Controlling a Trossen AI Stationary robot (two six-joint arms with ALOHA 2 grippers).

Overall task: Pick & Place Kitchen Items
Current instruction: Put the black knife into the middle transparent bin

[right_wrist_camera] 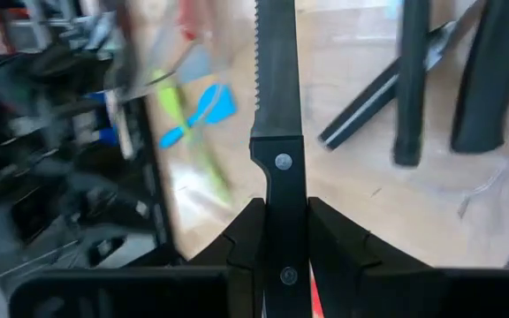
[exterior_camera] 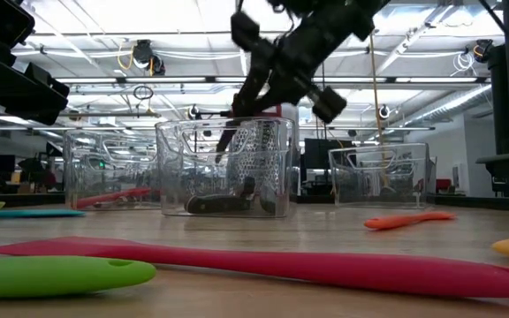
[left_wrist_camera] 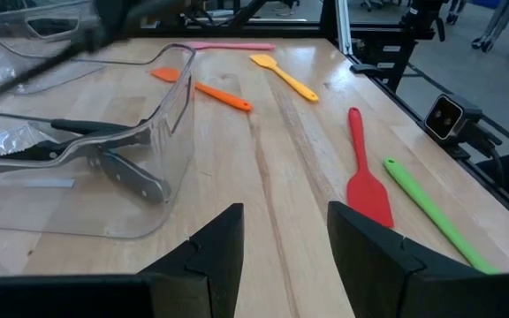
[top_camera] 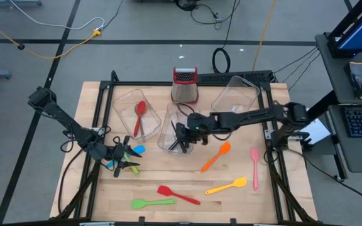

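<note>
Clear tubs (top_camera: 131, 103): three. Box grater (top_camera: 184, 85): one. Spatulas (top_camera: 178, 194) loose on the tabletop: seven. Red spoon (top_camera: 139, 116) in a tub: one.

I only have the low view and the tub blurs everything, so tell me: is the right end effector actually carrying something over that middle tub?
Observer: Yes. The right end effector is shut on a black-handled serrated knife.
Operator: Anything already in the tub?
Observer: Other black-handled knives lie in the middle tub.
Operator: And the left arm?
Observer: The left end effector is open, holding nothing, raised above the blue utensil.
Operator: What else is loose?
Observer: The pink spatula lies near the table's right edge.
</note>
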